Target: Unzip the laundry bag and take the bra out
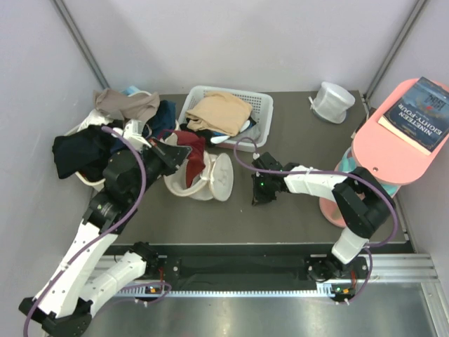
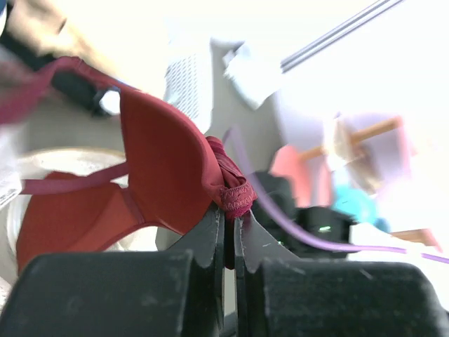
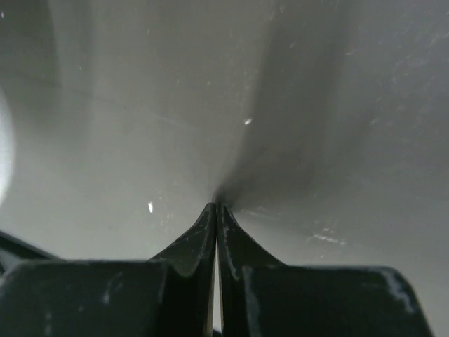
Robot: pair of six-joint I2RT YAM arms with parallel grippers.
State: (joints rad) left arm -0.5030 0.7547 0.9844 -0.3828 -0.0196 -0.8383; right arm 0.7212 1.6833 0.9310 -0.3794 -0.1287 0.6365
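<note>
- The left pincer (image 2: 228,210) was closed almost fully, its two tips nipping the knotted centre band of the dark red bra (image 2: 161,161).
- One cup rose up and to the left of the tips. The other cup and a thin strap drooped lower on that side.
- The laundry bag (image 1: 188,189) lay open on the desk (image 3: 140,105) just below and ahead of the left pincer. Its round flap was folded out on the side toward the right pincer.
- The lower part of the bra hung over the bag's open mouth; whether it touched the rim could not be told.
- The right pincer (image 3: 216,207) was fully closed on nothing, tips pointing down at bare desk, a little apart from the bag's flap.
- Beyond both pincers stood a white basket (image 1: 259,105) with beige cloth in it.
- Farther out, past the right pincer, sat a greyish round pouch (image 1: 331,102).
</note>
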